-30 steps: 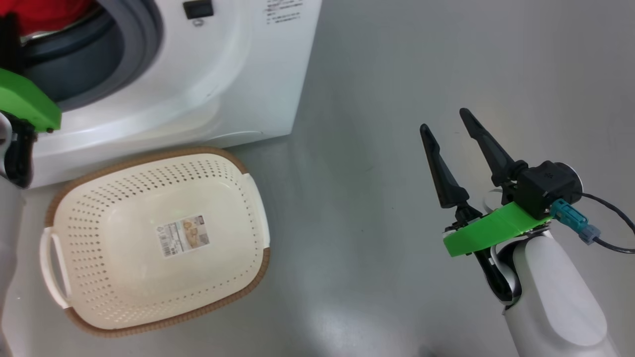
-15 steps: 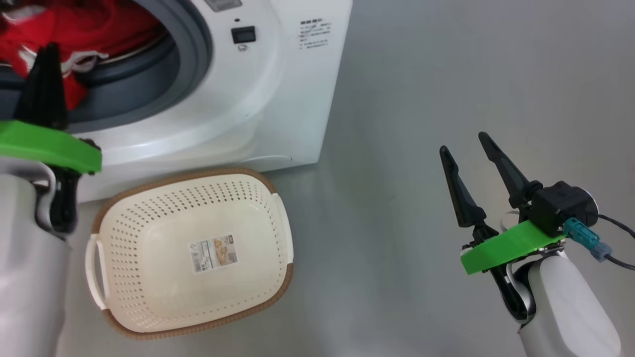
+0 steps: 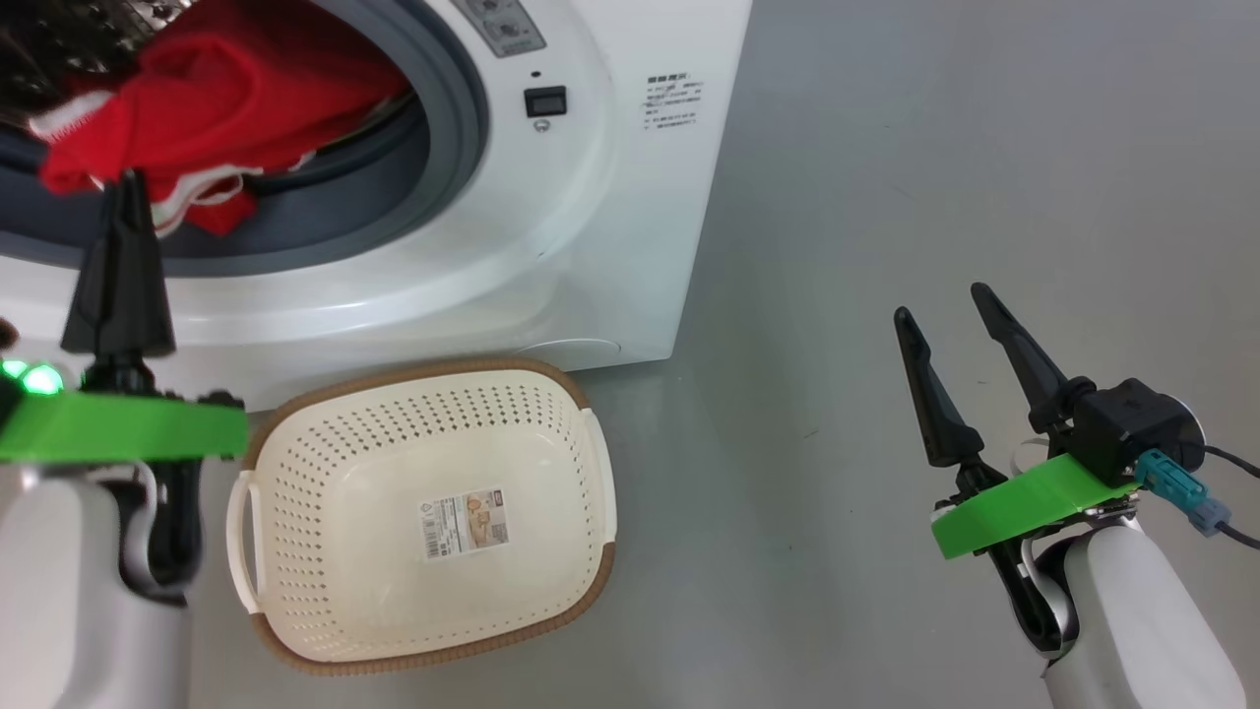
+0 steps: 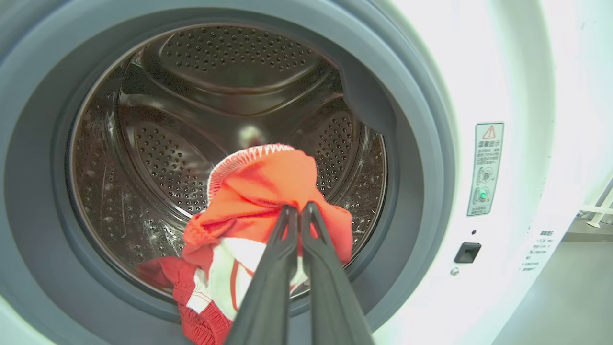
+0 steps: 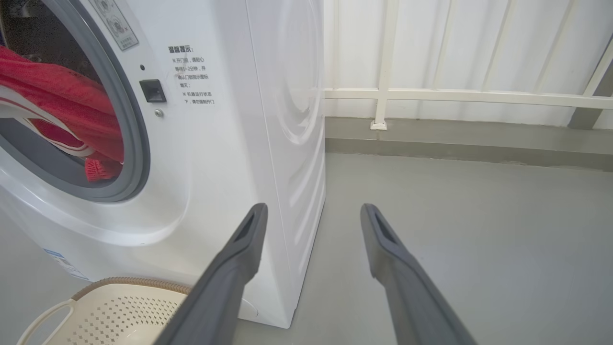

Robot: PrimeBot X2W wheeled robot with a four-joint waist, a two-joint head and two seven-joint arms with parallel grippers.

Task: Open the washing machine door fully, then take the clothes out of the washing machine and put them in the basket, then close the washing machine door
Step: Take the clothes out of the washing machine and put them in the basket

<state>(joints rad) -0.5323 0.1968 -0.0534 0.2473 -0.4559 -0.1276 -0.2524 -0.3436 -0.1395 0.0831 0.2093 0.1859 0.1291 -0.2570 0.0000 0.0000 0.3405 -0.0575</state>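
Your washing machine [image 3: 610, 246] sits with its mouth open. The basket [image 3: 423, 369] is on the floor [image 3: 886, 148] right in front of the machine. The clothes [image 3: 226, 89] are bunched at the machine's mouth, and your left gripper [image 4: 298, 209] is pinched tight on them. Your right gripper [image 3: 938, 300] hangs off to the machine's right, jaws spread wide.

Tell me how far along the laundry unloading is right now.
Done: the washing machine mouth stands uncovered, so its door is open. In hand: the left end effector is shut on the red clothes at the mouth of the drum. Left: the basket holds just its paper label; clothes go in, then the door closes. The right end effector hangs open over the floor.
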